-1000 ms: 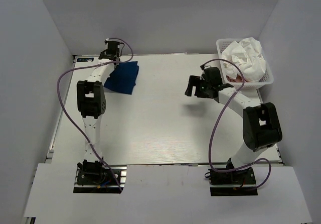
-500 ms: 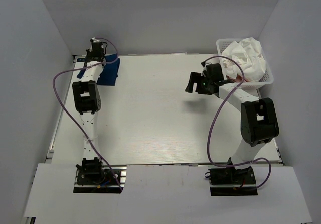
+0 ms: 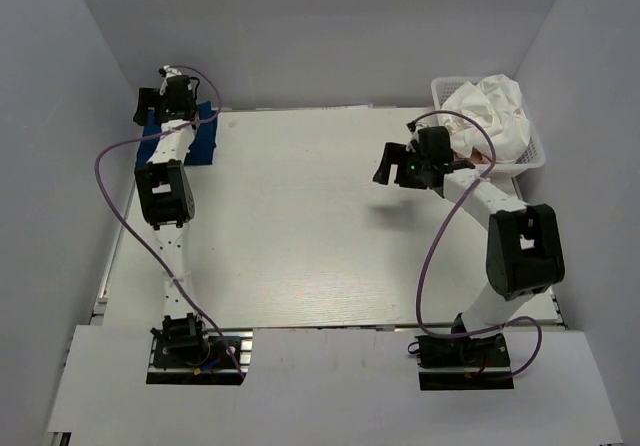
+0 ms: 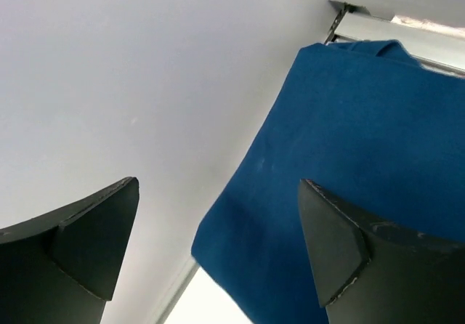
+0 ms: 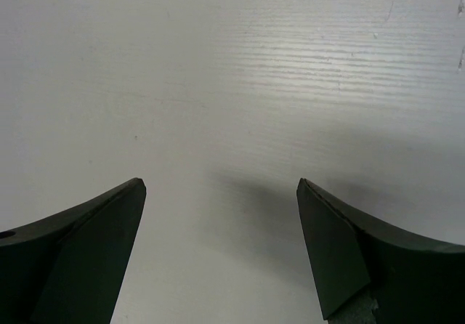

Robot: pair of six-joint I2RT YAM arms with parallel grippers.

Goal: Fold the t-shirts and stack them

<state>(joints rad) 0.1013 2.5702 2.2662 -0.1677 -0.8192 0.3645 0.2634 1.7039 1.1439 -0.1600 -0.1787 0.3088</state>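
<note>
The right end effector [image 3: 392,166], parted and empty, is nearer the white t-shirt [image 3: 495,111] heaped in the basket [image 3: 530,162] just beyond it rightward, while the left end effector [image 4: 218,184], also parted, hovers by the folded navy t-shirt [image 3: 204,134] far left.

No readable text, label, brand or number shows anywhere.
</note>
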